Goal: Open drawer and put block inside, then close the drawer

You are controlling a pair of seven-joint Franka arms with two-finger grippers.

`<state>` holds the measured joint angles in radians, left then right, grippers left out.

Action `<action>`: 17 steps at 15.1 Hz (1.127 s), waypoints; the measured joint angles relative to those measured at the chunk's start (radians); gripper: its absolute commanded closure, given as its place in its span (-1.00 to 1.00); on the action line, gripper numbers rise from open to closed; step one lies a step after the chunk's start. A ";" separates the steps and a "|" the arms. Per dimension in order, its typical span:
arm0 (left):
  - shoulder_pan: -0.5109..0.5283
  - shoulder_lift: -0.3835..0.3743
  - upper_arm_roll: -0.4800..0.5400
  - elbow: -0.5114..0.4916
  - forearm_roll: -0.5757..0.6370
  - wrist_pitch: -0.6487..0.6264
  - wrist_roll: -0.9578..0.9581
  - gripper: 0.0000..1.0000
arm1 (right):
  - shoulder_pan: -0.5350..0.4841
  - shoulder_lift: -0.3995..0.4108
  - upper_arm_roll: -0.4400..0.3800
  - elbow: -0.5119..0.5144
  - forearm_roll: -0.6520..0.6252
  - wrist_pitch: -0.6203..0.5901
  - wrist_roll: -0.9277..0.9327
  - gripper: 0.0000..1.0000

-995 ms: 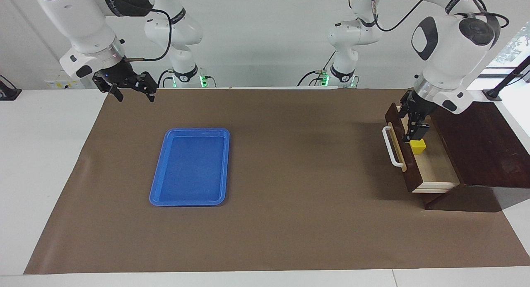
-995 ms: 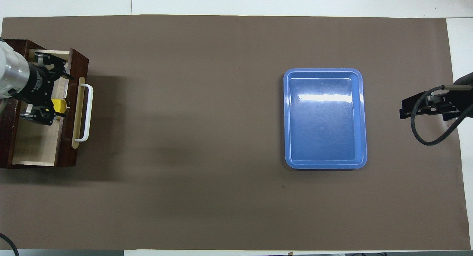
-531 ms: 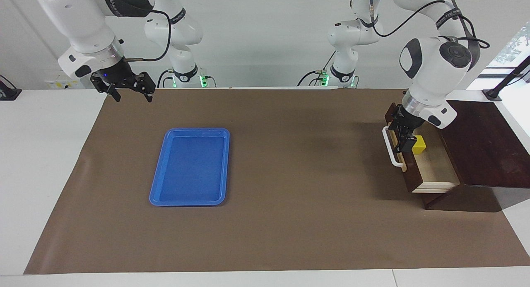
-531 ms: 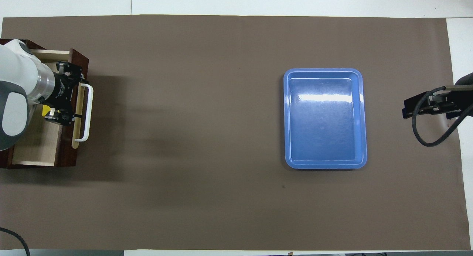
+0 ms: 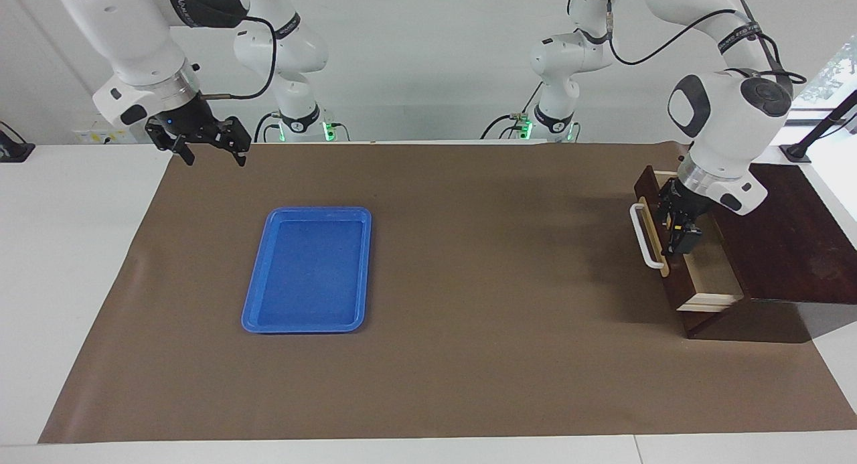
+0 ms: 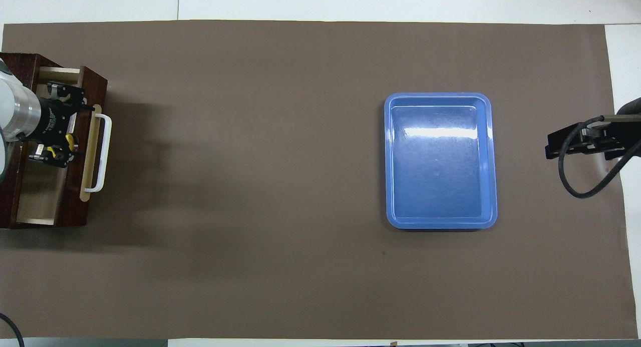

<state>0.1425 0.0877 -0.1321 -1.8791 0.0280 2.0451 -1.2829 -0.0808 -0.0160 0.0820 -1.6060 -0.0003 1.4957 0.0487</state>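
1. Right gripper [image 5: 218, 157]: waits over the mat's edge at the right arm's end, jaws apart, nothing between them. No change from the earlier frames.
2. Blue tray [image 5: 304, 212]: well clear of both sets of jaws and not involved.
3. Drawer [image 5: 713, 276]: still part open. Its white handle [image 5: 644, 236] is just outside the left jaws, toward the right arm's end.
4. Left gripper [image 5: 681, 233]: low over the drawer's interior, right against the front panel, jaws apart.
5. Block [image 6: 70, 141]: in the drawer under the left jaws. Only a yellow sliver shows.
6. Progress: opening and block placement are done, closing is partway.
7. Versus 0.5 s ago: the drawer sits further into the dark box [image 5: 790, 236], and the left gripper has shifted from the handle to inside the front panel.
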 measured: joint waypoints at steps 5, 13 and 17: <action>0.082 0.006 0.003 0.000 0.034 0.046 0.086 -1.00 | 0.000 0.000 0.000 0.000 0.000 0.000 0.000 -1.00; 0.114 0.007 0.000 0.000 0.029 0.051 0.127 -1.00 | -0.001 0.000 0.000 0.000 0.000 0.000 0.000 -1.00; 0.114 0.007 -0.002 0.003 0.030 0.041 0.142 -1.00 | -0.002 0.000 0.000 0.000 0.000 0.000 0.000 -1.00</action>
<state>0.2564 0.0948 -0.1345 -1.8761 0.0581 2.0864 -1.1409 -0.0831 -0.0160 0.0816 -1.6064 -0.0004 1.4957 0.0487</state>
